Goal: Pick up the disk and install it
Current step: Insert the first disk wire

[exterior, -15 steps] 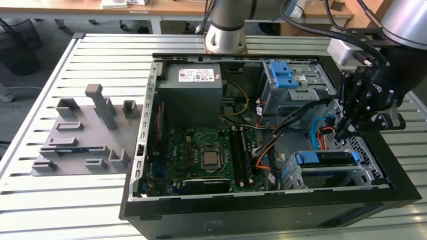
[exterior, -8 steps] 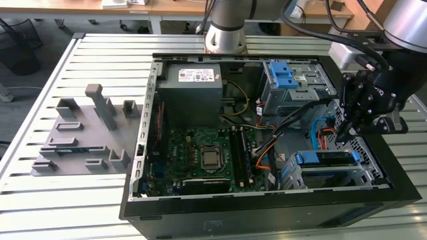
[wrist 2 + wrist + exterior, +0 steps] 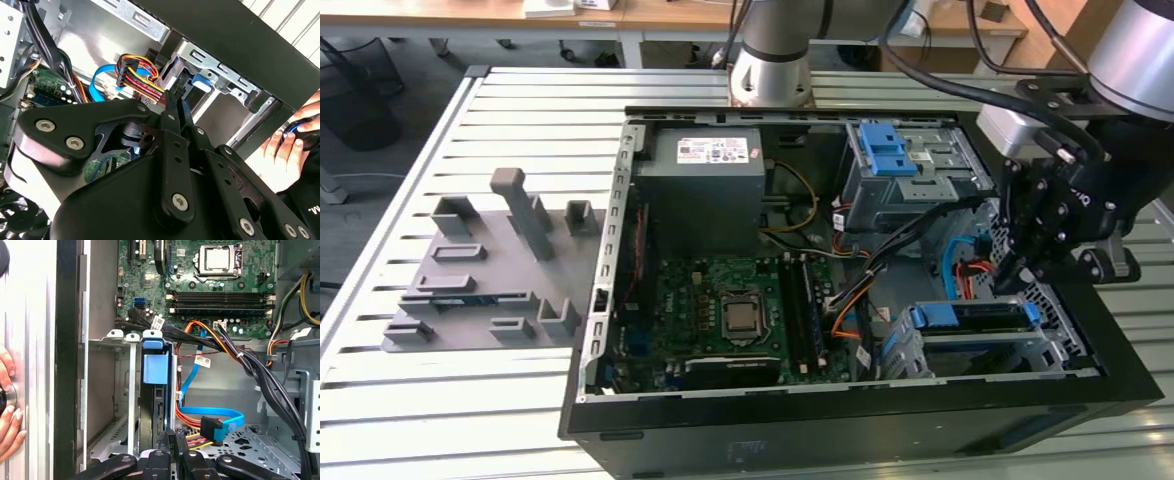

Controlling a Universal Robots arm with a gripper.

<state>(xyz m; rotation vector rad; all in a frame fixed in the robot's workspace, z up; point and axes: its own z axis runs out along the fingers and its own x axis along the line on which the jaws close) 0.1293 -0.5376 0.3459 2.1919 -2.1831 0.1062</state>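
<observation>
I am holding my gripper (image 3: 170,440) closed at the back edge of the disk (image 3: 155,405), low in the first wrist view. The disk is sitting edge-up in the drive cage (image 3: 117,390); I judge a straight push along its rails seats it.

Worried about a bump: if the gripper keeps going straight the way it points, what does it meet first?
Most likely the disk seated in its cage: the gripper points along its edge. Depth is unclear, so contact may already exist.

slatted metal table (image 3: 454,400), open computer case (image 3: 854,415), grey fixture (image 3: 487,270)
</observation>
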